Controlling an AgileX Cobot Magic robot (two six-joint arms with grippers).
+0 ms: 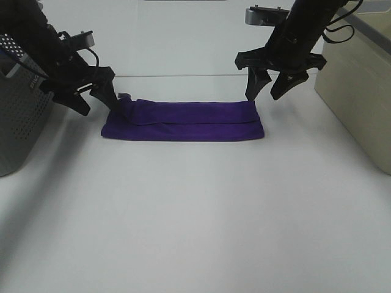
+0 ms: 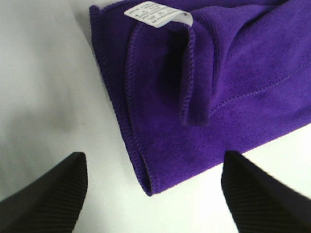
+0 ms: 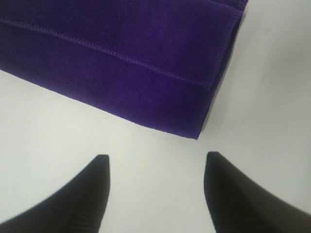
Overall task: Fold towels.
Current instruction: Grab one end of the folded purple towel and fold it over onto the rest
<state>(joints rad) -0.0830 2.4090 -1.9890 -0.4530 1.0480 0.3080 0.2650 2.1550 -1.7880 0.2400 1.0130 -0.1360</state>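
In the high view the left arm [image 1: 36, 43] is running off the top left corner, the right arm [image 1: 305, 24] off the top edge. The left gripper [image 1: 99, 110] is covering part of the far corner of the towel [image 1: 183, 121]. A grey basket [image 1: 18, 122] is being cut by the left edge, a beige bin [image 1: 360, 91] by the right. In the left wrist view the towel is spilling past two picture edges, and the print on the tag [image 2: 158, 12] is coming out too blurred to read. In the right wrist view the towel is likewise running out of the picture on two sides. In both, the picture's edge is cutting off all but the jaws' tips.
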